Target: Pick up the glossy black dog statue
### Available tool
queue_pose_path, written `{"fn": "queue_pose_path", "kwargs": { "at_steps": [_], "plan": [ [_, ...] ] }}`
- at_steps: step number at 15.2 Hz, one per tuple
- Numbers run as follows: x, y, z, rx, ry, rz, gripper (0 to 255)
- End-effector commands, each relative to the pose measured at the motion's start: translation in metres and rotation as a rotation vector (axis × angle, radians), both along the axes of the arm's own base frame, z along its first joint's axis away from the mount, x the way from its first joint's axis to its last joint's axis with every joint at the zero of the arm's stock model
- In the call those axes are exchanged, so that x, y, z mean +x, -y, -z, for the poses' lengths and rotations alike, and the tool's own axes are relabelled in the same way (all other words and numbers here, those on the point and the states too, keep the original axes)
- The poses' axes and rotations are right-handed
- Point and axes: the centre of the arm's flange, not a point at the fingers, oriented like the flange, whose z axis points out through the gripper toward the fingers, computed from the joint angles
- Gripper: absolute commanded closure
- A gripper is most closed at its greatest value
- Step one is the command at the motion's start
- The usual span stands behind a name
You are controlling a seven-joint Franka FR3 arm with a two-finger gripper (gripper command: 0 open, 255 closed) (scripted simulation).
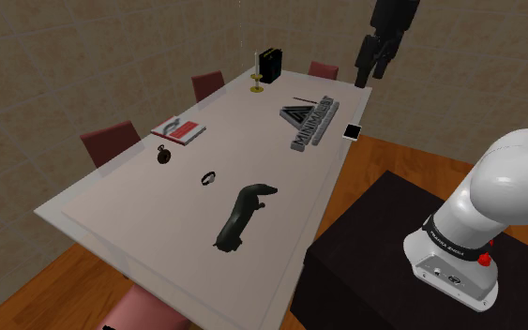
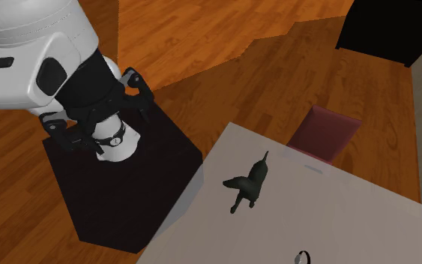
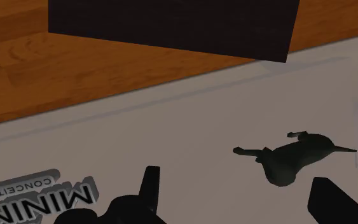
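Fingers (image 3: 151, 188) of the black gripper (image 1: 371, 75) stand wide apart with nothing between them. The gripper hangs high at the upper right of the shoulder view. The dark, glossy dog statue (image 1: 241, 216) rests on the pale table (image 1: 112, 206) in the lower middle of that frame, near the edge beside the black stand (image 1: 365, 253) and well apart from the gripper.

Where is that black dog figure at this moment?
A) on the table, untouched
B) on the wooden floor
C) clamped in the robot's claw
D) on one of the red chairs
A: the dog statue rests on the table, and the gripper hangs in the air well away from it, its fingers apart.
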Motion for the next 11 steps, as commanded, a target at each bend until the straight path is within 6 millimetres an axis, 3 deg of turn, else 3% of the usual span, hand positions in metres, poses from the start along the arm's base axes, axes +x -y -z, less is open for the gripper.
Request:
{"fn": "queue_pose_path", "kwargs": {
  "at_steps": [1, 11],
  "plan": [
    [0.000, 0.000, 0.000, 0.000, 0.000, 0.000, 0],
    [0.059, -0.059, 0.101, 0.021, 0.008, -0.197, 0]
  ]
}}
